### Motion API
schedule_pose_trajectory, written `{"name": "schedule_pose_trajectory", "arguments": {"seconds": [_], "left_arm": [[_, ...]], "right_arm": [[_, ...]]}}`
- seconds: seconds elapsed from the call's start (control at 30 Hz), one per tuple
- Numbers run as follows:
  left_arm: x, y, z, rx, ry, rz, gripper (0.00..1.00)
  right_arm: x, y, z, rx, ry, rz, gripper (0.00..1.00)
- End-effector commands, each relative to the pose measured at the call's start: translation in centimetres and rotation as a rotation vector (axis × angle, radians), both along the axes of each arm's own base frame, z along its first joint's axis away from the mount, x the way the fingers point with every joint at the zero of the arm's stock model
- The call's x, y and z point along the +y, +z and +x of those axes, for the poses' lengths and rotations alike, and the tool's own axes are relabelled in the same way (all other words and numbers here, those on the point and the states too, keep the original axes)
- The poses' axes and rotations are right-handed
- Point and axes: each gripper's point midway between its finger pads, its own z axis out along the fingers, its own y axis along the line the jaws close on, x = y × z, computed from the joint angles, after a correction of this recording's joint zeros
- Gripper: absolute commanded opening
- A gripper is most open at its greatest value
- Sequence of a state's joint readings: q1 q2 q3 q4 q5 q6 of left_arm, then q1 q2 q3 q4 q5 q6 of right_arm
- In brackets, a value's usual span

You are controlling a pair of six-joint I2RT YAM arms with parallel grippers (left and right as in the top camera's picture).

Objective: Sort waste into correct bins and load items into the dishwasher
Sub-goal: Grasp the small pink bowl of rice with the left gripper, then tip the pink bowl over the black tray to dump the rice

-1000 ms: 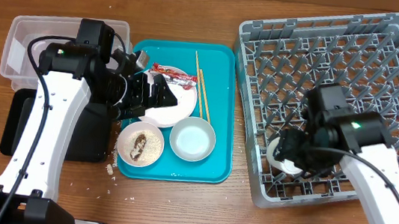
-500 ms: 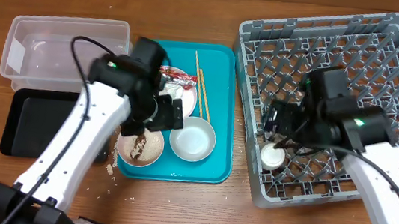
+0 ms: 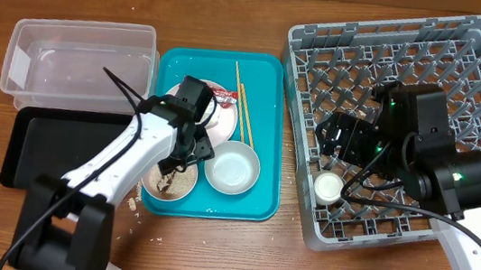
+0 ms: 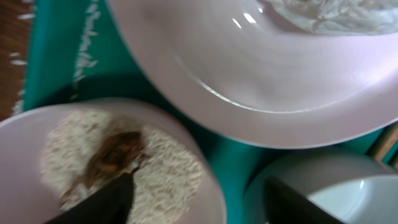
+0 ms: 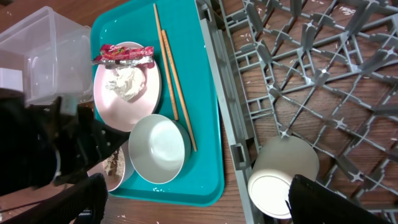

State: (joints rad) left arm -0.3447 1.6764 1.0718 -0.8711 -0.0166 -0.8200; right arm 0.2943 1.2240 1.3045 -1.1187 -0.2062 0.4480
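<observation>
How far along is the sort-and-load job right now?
Done: the cup is in the rack, right pincer open near it. In hand: left pincer, open, hovers at the rice dish. Left: wrapper and tissue on the plate, bowl and chopsticks, all on the teal tray; no waste visible in the tub or black tray.

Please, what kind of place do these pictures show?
Probably a robot test bench staged as a dish-clearing station: a wooden table carries a grey dish rack, a teal tray with a dish of leftover rice, and a clear plastic tub.
</observation>
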Motion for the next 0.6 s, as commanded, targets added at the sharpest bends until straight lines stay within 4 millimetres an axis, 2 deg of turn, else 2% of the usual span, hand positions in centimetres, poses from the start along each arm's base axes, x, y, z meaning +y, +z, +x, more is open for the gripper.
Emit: {"name": "schedule_pose_trajectory", "arguments": {"seconds": [0.0, 0.03, 0.07, 0.1, 0.23, 0.33, 0.5, 0.53, 0.57], "left_arm": [[-0.4, -2.2, -0.3, 0.062, 0.047, -0.022, 0.5], [-0.5, -2.7, -0.4, 0.078, 0.058, -0.026, 0.37], [-0.8, -3.2, -0.6, 0.097, 0.066, -0.038, 0.1], [-0.8, -3.3, -0.7, 0.102, 0.076, -0.038, 0.04], [-1.0, -2.4, -0.5, 0.095, 0.093, -0.074, 0.04], [-0.6, -0.7, -0.4, 0.077, 0.097, -0.079, 0.04], [1.8, 5.9, 0.5, -0.005, 0.047, -0.107, 0.04], [2.1, 7.7, 1.2, -0.049, 0.005, -0.158, 0.04], [2.1, 8.7, 1.6, -0.075, -0.025, -0.2, 0.04]], "right_arm": [[0.2, 0.8, 0.2, -0.018, 0.0, 0.014, 0.95], [0.2, 0.7, 0.2, -0.015, 0.0, 0.012, 0.95], [0.1, 0.6, 0.0, -0.008, 0.0, 0.01, 0.95], [0.1, 0.6, -0.1, -0.002, 0.0, 0.008, 0.95], [0.0, 0.5, -0.2, 0.003, 0.0, 0.006, 0.95], [0.0, 0.5, -0.2, 0.003, 0.0, 0.007, 0.95], [0.0, 0.5, -0.2, 0.003, 0.0, 0.007, 0.95], [0.0, 0.5, -0.2, 0.003, 0.0, 0.007, 0.95], [0.0, 0.5, -0.2, 0.003, 0.0, 0.006, 0.95]]}}
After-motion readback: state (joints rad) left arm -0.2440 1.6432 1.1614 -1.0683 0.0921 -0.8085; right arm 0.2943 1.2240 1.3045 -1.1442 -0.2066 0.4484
